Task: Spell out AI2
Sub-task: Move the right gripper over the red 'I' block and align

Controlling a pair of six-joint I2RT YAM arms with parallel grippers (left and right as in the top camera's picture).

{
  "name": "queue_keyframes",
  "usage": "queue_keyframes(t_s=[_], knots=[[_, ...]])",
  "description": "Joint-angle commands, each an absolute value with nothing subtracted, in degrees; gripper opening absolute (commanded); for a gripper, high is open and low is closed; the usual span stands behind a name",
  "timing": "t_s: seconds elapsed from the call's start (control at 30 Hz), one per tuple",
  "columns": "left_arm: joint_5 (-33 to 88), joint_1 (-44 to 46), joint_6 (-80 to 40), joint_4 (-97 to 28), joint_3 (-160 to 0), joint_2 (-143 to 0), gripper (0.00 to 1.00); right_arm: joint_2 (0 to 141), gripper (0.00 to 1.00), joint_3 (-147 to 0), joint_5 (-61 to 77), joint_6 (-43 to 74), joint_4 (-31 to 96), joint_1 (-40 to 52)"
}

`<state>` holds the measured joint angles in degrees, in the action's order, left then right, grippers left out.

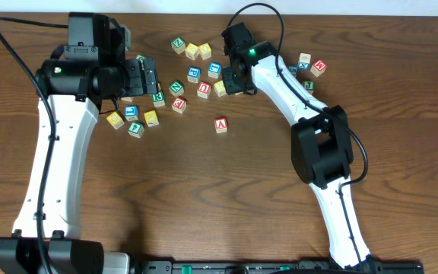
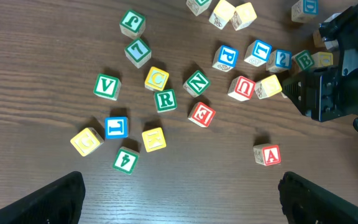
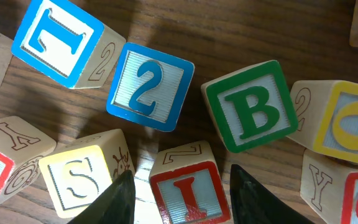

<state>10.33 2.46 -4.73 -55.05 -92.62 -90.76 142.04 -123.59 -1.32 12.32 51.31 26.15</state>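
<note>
The red-framed "I" cube (image 3: 185, 190) sits on the table between the fingers of my right gripper (image 3: 181, 173). The jaws are open, and a thin gap shows on each side of the cube. Just beyond it lies the blue-framed "2" cube (image 3: 146, 87), also seen at the arm's edge in the left wrist view (image 2: 283, 59). The red "A" cube (image 1: 220, 125) stands alone nearer the table's middle (image 2: 268, 154). My left gripper (image 2: 182, 205) hovers open above the scattered cubes at the left, holding nothing.
A green "B" cube (image 3: 250, 115), a yellow "S" cube (image 3: 79, 177) and a blue-framed cube (image 3: 58, 40) crowd close round the right fingers. Several more cubes are scattered at the left (image 1: 135, 118), and a few lie at the back right (image 1: 314, 65).
</note>
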Motion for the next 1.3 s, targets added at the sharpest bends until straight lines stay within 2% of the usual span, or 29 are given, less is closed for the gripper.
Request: queue_keyframes(t_s=[0.0,1.27], knots=[[9.78,2.48,-5.26,-54.98,-93.56,-90.7,0.98,142.89,0.43,-123.15,-2.02,11.51,51.16,25.91],[9.78,2.48,-5.26,-54.98,-93.56,-90.7,0.98,142.89,0.43,-123.15,-2.0,11.51,51.2,25.91]])
